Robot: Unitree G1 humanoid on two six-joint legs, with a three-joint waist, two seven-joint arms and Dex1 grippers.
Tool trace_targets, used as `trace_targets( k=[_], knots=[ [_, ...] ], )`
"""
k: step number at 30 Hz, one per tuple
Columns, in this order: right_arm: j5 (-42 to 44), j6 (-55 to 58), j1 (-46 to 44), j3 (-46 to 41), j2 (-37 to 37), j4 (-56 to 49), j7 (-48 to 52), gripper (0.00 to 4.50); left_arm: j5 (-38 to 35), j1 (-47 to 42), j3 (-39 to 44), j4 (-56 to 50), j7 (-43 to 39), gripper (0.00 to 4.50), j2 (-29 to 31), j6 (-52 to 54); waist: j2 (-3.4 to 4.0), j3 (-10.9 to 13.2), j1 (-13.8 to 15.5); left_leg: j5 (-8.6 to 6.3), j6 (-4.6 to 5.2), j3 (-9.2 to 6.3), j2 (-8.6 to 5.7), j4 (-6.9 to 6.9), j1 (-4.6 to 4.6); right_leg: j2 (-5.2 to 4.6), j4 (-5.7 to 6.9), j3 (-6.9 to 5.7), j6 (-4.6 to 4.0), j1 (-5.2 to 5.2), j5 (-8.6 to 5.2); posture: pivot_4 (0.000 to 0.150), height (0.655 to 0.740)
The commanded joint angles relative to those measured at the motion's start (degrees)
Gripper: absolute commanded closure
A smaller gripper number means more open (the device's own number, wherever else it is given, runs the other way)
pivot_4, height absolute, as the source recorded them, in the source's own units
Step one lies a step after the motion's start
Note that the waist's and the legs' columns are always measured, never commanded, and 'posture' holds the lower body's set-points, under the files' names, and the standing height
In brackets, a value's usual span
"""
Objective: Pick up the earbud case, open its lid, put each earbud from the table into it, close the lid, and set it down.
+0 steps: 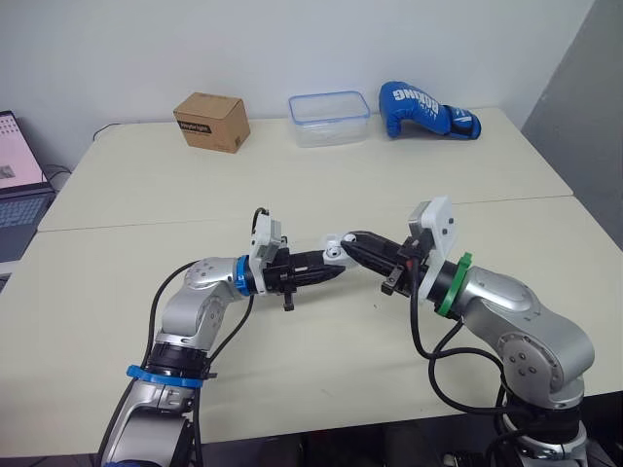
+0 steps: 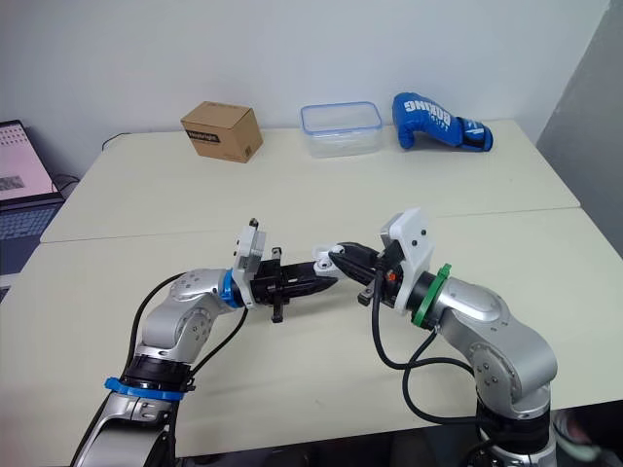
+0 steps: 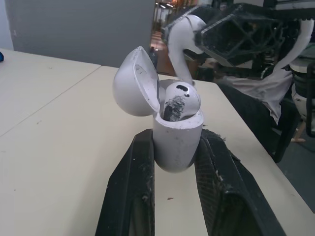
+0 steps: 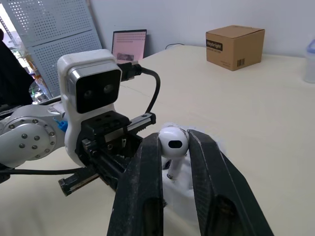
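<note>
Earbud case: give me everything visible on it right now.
White glossy plastic earbud case, rounded. Its hinged lid is swung open to one side. One earbud sits in it, head above the rim. The left claw clamps the body upright between its fingers, over the table. The right claw holds a second earbud just above the opening; contact unclear.

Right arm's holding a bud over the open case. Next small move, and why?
Probably ease the right gripper down so the held earbud goes stem-first into the case beside the seated earbud. The left gripper holds the case with the lid open, and the held earbud hangs just above it, not yet in.
</note>
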Motion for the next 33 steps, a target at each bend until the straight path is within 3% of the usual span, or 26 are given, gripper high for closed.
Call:
trace_targets(
  k=[1, 28, 33],
  knots=[
    [1.93, -1.68, -1.26, -0.76, -0.57, -0.54, -0.88, 4.10, -0.86, 0.26, 0.09, -3.11, -0.30, 3.76, 0.42, 0.17, 0.00, 0.00, 0.00, 0.00, 0.00, 0.00, 0.00, 0.00, 0.00, 0.00, 0.00, 0.00, 0.00, 0.00, 0.00, 0.150, 0.7307],
    [-1.55, -5.98, -1.02, 6.66, -10.12, 1.70, -2.64, 4.10, -2.45, -0.41, 1.57, -4.79, 1.68, 3.76, 0.24, 1.81, 0.00, 0.00, 0.02, 0.00, 0.00, 0.02, 0.00, 0.00, 0.00, 0.00, -0.02, 0.01, 0.00, 0.01, 0.00, 0.150, 0.7307],
    [-0.65, -6.59, -0.86, 6.99, -10.89, 1.39, -2.22, 2.37, -2.38, -0.41, 1.69, -4.92, 1.64, 3.76, 0.16, 1.91, 0.00, 0.00, 0.02, 0.00, 0.00, 0.01, 0.01, 0.00, 0.00, 0.00, -0.02, -0.01, 0.00, 0.01, 0.00, 0.150, 0.7307]
  ],
)
